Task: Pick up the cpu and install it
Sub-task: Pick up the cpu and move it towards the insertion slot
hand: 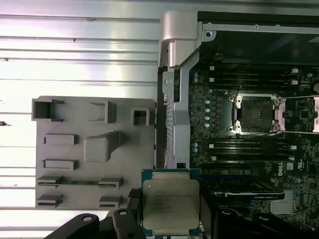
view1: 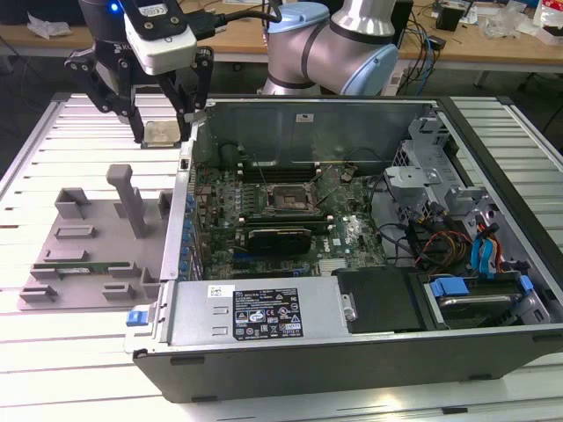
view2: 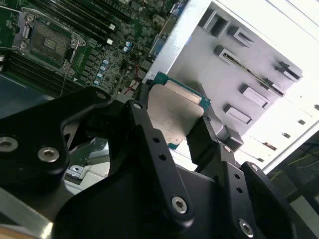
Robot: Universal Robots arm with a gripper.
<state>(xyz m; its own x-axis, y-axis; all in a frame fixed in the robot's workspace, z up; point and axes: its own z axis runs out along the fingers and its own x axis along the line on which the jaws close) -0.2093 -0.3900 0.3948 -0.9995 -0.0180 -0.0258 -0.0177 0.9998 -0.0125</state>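
The cpu (view1: 162,132) is clamped in the pincer (view1: 163,137). The two black fingers (view2: 147,130) are closed on opposite edges of the chip. In both wrist views its silvery metal top faces the camera, and a rim of green shows past the fingertips. The pincer holds it in the air, touching no surface.

Beneath the pincer is the pale slatted table (view1: 53,141). Lower down on one side of the pincer, a grey moulded tray (hand: 94,107) rests on that table. One of its slots holds a long green memory stick (view1: 75,266), and an upright post (view1: 130,198) rises from its middle.

On the pincer's other side stands the open computer case (view1: 352,360). Its upright metal side wall (hand: 174,104) lies between the pincer and the board within.

Inside the case is a green motherboard (view1: 347,233). On it, well apart from the pincer, is the square socket (hand: 254,114) with its dark centre and rows of black memory slots (hand: 249,149) on either side. Farther off are a black card (view1: 280,237), loose cables (view1: 422,242) and a drive bay with blue tabs (view1: 449,287).
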